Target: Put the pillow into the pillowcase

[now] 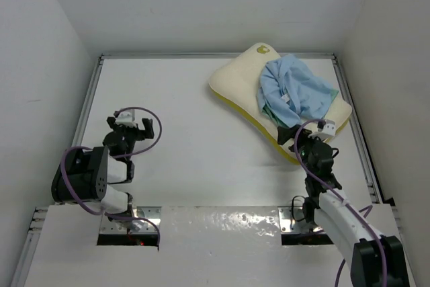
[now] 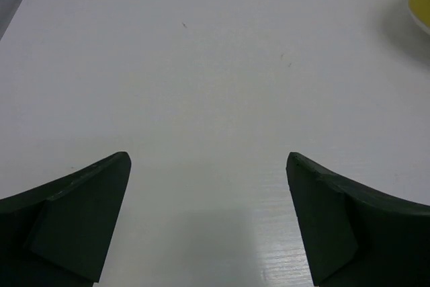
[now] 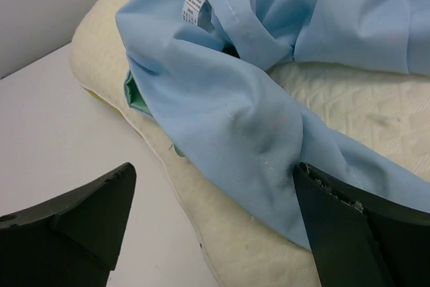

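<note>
The pillow (image 1: 236,80) lies askew in the table's (image 1: 188,146) far right corner, just short of the right edge. The pillowcase (image 1: 295,91) is crumpled on top of it, with the pillow outside it. The right gripper (image 1: 318,127) hangs at the pillow's near edge, jaws apart around a blue fold. The left gripper (image 1: 127,123) is near the left edge over bare tabletop, jaws apart.
</note>
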Available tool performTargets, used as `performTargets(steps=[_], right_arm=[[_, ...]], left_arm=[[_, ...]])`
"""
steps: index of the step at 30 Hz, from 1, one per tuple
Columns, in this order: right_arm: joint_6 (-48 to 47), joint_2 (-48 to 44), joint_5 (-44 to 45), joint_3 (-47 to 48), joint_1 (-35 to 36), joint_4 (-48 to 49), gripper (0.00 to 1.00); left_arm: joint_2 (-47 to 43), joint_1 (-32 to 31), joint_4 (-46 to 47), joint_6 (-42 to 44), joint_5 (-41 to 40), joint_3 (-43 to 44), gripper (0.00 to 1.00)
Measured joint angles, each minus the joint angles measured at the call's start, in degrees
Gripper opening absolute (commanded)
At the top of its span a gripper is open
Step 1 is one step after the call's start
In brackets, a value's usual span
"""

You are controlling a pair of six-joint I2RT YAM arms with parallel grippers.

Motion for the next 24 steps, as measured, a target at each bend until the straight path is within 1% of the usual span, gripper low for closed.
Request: performTargets(steps=[7,8,9,10,11,12,13,14,15,16,17,18,19,21,22,24], right_arm=[[-1.2,-3.2,-0.2,0.1,0.0,-8.0,0.99],[-1.7,-3.7,-0.2,0.4,0.0,-9.3,0.99],[-2.5,-3.9,-0.3,1.3,0.0,-10.4,0.97],[-3.5,-3.8,-0.8,2.6,0.0,-11.4,0.75],[-6.0,-3.3,-1.6,5.1,0.0,-13.4,0.42],[-8.8,-1.7,-3.5,8.3,0.0,-15.3,0.0],[-11.2,0.7,-6.3,13.1,-0.3,-18.1,0.0],[-13.9,4.9,-8.9,20.8,-0.3,-22.3,0.0],[-16.6,10.0,-10.2,28.3,-0.3,-25.3,0.38],[-19.5,16.2,-10.9,38.0,-0.1,-29.3,0.78],[-22.1,21.5,-10.9,46.0,0.0,-32.4,0.99],[-24.8,27.0,-10.7,53.6,0.1,-34.8,0.99],[-27.4,32.2,-10.3,60.8,0.1,-37.5,0.99],[-30.5,41.3,-9.2,70.4,0.2,-39.4,0.99],[-31.4,44.3,-8.9,72.4,0.1,-40.2,0.99],[-32.1,49.6,-8.7,73.6,0.1,-42.3,0.99]], left_arm=[[0.0,0.0,0.0,0.1,0.2,0.0,1.0],[-0.2,0.1,-0.4,0.4,1.5,0.1,1.0],[-0.8,0.4,-2.2,1.6,5.1,0.8,1.0],[-1.6,1.2,-7.9,4.1,11.0,3.4,1.0],[-2.2,1.9,-18.0,8.0,17.5,8.9,1.0],[-1.5,1.9,-28.5,12.3,23.1,16.2,1.0],[0.2,1.9,-40.3,17.1,28.0,25.7,1.0],[2.7,1.8,-51.4,22.0,31.8,35.9,1.0],[5.4,1.6,-62.4,28.2,34.0,46.4,1.0],[8.2,1.1,-72.4,33.7,33.8,56.4,1.0],[11.0,0.6,-80.8,38.0,32.3,66.4,1.0],[13.4,0.2,-87.0,40.9,28.4,75.3,1.0],[15.8,-0.2,-92.2,42.9,22.3,84.7,1.0],[18.3,-0.8,-96.1,44.5,7.8,98.7,1.0],[18.4,-1.2,-95.1,44.3,-1.3,102.9,1.0],[16.8,-1.6,-89.5,43.8,-19.4,106.0,1.0]])
